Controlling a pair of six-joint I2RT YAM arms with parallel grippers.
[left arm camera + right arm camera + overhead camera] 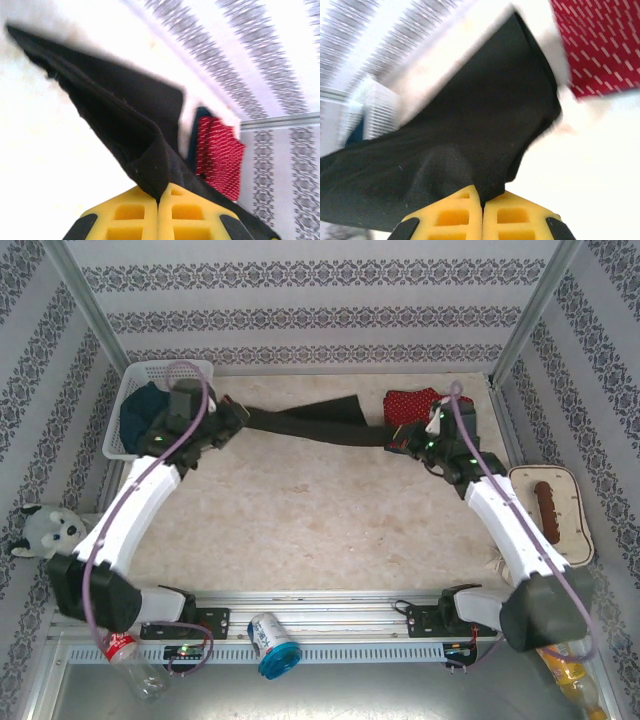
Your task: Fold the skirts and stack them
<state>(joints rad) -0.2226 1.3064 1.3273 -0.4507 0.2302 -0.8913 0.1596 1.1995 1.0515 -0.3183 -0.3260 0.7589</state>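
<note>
The black skirt is stretched across the far side of the table, its ends pinched in the left gripper and the right gripper, both clamped tight on the cloth. The red polka-dot skirt lies just behind the right gripper; what looks like dark blue denim sits in the white basket.

The left arm partly hides the dark blue skirt.
</note>
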